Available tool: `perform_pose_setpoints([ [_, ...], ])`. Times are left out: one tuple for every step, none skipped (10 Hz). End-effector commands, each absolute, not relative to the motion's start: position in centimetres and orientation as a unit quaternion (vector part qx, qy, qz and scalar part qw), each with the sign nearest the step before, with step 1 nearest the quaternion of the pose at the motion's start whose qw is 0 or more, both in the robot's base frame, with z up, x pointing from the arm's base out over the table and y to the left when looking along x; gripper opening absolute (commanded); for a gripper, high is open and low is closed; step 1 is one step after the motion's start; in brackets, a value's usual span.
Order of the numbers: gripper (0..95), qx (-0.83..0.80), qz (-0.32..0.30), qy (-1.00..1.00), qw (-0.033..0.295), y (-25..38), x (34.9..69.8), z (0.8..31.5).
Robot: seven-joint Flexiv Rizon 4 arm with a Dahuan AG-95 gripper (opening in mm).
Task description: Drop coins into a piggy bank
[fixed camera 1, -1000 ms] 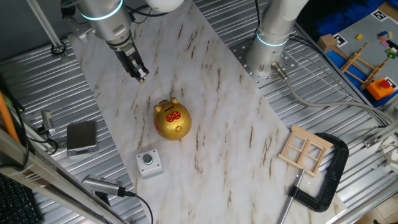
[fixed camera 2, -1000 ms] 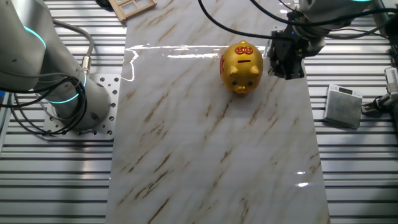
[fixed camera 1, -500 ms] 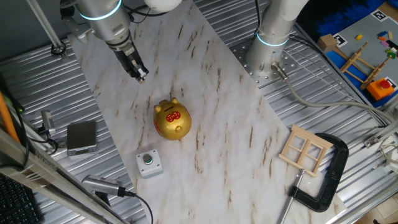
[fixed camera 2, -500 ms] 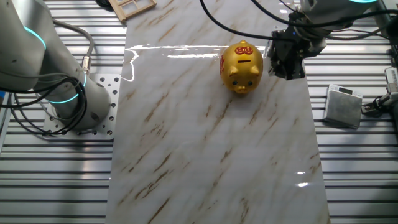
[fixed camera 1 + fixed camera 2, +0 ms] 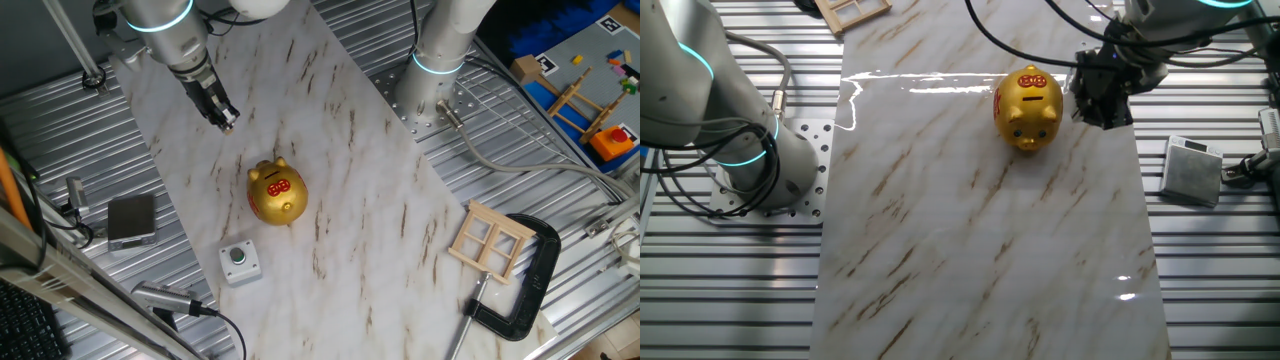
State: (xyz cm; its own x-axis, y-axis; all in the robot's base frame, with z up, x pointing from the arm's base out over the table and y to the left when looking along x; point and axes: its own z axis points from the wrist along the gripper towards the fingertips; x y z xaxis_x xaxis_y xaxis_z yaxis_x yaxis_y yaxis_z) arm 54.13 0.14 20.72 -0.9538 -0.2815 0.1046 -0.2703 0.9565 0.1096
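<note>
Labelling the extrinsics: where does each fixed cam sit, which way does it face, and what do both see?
One fixed view: high up, looking steeply down on the marble sheet; shows piggy bank, button box, wooden frame, clamp, the arm and pincer.
The other fixed view: roughly opposite side, lower, facing across the sheet; shows pincer beside the pig, a second arm's base.
Shared: piggy bank, pincer, sheet, wooden frame.

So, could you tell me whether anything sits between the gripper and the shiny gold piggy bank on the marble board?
Nothing visible does. The gripper hangs apart from the shiny gold piggy bank, with only bare marble board between them. The small grey box with a green button sits on the pig's far side.
</note>
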Motion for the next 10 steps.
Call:
perform_pose_setpoints([
  [0.0,0.138,-0.047,-0.987,0.063,0.2,54.1,20.7],
  [0.0,0.138,-0.048,-0.987,0.063,0.2,54.1,20.7],
  [0.0,0.132,-0.052,-0.988,0.062,0.2,54.1,20.7],
  [0.0,0.130,-0.058,-0.988,0.062,0.3,54.2,20.8],
  [0.0,0.125,-0.069,-0.988,0.061,0.8,54.4,20.8],
  [0.0,0.120,-0.077,-0.988,0.061,1.2,54.6,20.7],
  [0.0,0.115,-0.084,-0.988,0.061,1.7,54.8,20.6],
  [0.0,0.112,-0.088,-0.988,0.061,2.3,55.1,20.6],
  [0.0,0.104,-0.091,-0.988,0.061,3.6,55.6,20.4],
  [0.0,0.099,-0.091,-0.989,0.062,4.7,56.2,20.4],
])
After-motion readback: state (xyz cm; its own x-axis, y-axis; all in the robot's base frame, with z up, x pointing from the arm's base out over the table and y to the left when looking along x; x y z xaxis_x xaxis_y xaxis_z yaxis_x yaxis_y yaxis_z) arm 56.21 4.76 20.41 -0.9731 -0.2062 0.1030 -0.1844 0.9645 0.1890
